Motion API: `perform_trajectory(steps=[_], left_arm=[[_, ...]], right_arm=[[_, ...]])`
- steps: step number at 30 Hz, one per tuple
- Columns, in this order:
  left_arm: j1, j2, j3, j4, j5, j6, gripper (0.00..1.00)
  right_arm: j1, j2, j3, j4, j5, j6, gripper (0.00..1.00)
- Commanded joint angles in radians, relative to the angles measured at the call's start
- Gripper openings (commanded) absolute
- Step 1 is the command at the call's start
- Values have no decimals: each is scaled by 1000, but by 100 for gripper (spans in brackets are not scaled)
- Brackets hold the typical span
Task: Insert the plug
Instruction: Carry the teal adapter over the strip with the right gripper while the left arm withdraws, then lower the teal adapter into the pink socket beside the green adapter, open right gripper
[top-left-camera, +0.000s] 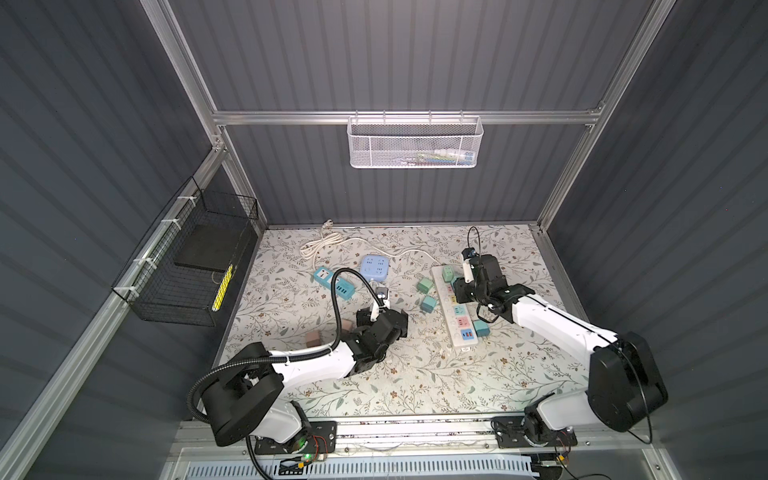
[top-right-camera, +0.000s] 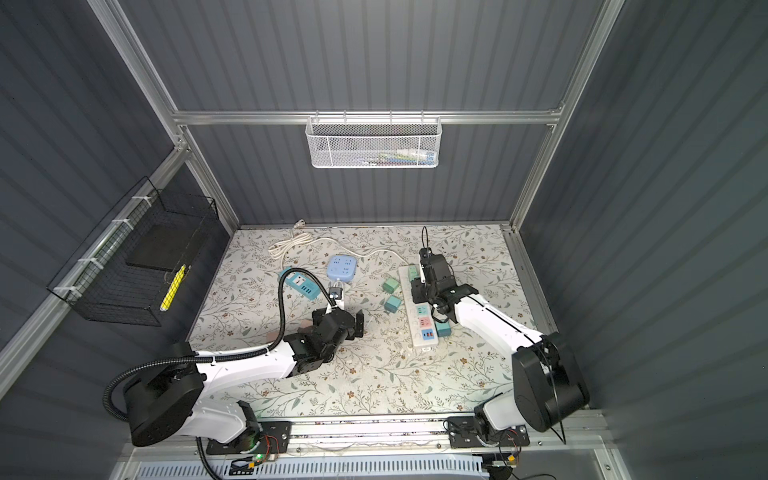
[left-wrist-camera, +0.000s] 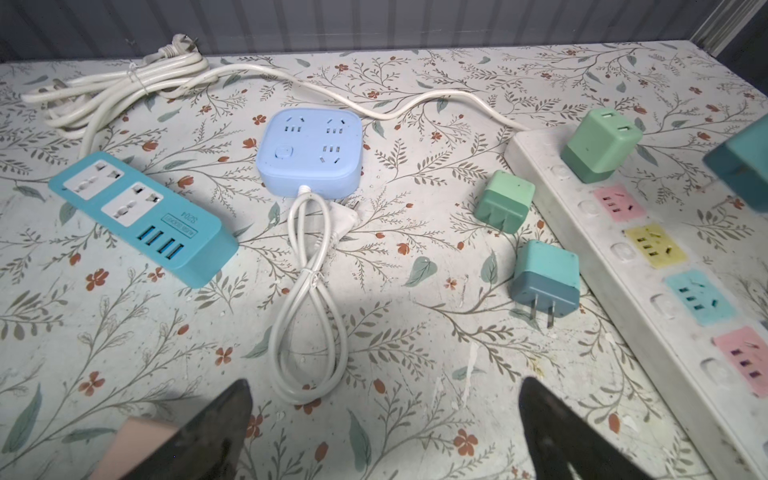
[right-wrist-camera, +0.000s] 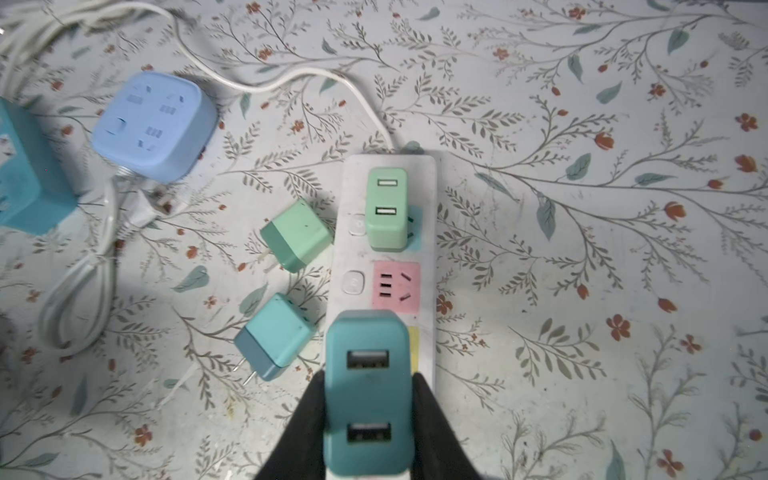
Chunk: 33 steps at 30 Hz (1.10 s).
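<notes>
While the right gripper clamps the teal charger plug over the yellow socket of the white power strip, ready to insert, left gripper hangs open, empty, aside.

The bench wears a matt, floral-printed covering, scuffed in places. The teal plug, green plug and white power strip are smooth, matt plastic, the strip grubby. At twelve o'clock in both top views hangs a white-painted metal mesh basket; at nine o'clock, a black wire basket. The framing is bare silvery metal.
</notes>
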Motion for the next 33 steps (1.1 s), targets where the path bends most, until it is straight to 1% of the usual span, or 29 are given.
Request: perform_trajectory(steps=[1, 11, 18, 33], left_arm=[[1, 9, 25, 10, -11, -40, 100], [2, 26, 38, 57, 27, 15, 100], [8, 17, 31, 75, 33, 44, 100], [19, 5, 12, 92, 37, 60, 100]], right_arm=[[-1, 41, 8, 52, 37, 3, 19], [-3, 145, 4, 183, 79, 25, 18], [-4, 187, 19, 185, 73, 17, 18], [-3, 232, 16, 190, 80, 14, 18]])
